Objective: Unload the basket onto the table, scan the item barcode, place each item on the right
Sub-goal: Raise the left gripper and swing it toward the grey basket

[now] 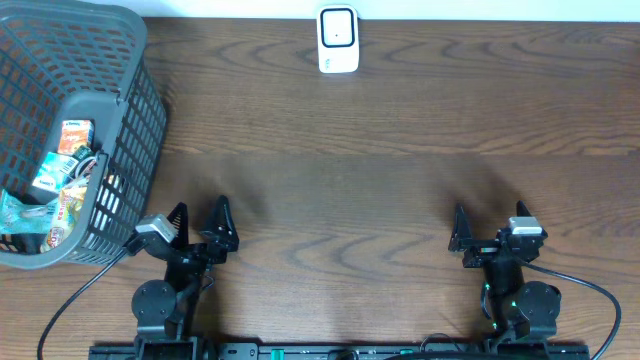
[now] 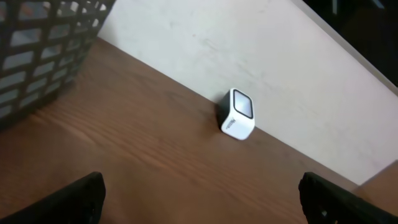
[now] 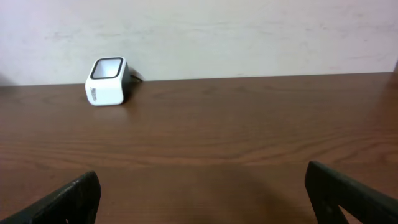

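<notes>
Your left end effector (image 1: 200,208) hangs well above the near side of the brown wooden tabletop (image 1: 400,150), jaws spread wide and holding nothing, just beside the grey plastic mesh basket (image 1: 140,120) at the left edge. Colourful snack packets (image 1: 62,170) lie inside that basket. You see the small white box-shaped barcode scanner (image 1: 338,40) at the far edge, near the middle. Your right end effector (image 1: 488,210) is likewise wide open and empty.
</notes>
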Robot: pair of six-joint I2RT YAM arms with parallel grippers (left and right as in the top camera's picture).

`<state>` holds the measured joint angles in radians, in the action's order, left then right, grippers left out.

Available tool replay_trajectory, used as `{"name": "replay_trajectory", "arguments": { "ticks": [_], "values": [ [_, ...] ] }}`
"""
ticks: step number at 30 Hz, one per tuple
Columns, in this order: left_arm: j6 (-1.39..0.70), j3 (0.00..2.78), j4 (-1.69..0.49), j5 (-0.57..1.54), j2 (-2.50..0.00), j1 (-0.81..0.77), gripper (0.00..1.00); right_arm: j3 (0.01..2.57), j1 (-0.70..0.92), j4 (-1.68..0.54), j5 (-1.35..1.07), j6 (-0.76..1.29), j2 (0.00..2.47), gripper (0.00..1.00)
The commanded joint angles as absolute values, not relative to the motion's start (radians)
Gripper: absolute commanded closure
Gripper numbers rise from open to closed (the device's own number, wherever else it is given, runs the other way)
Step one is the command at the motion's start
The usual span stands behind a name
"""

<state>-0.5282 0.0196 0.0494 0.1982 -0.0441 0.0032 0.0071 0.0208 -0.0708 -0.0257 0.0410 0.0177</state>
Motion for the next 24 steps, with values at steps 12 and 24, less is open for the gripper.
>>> {"name": "replay_trajectory", "arguments": {
  "ticks": [12, 24],
  "values": [
    [-0.540, 0.259, 0.020, 0.228, -0.083, -0.001, 0.02, 0.006, 0.013, -0.075, -0.018, 0.051, 0.018, 0.01],
    [-0.446, 0.744, -0.327, 0.501, -0.458, -0.001, 0.02, 0.006, 0.013, -0.075, -0.018, 0.051, 0.018, 0.01]
  ]
}}
